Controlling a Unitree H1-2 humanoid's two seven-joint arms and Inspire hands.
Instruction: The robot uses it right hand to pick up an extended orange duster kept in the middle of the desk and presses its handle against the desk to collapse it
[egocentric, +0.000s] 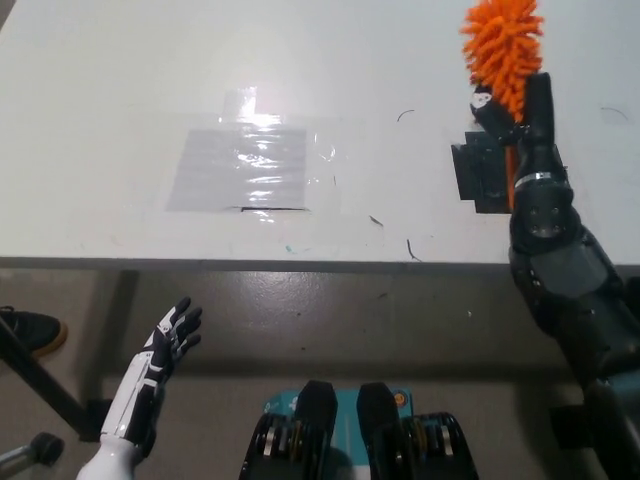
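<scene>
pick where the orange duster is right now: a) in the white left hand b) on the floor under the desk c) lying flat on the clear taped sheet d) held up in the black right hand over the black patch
d: the right hand grips the orange duster head-up above the black patch, while the left hand hangs open below the desk edge.
</scene>
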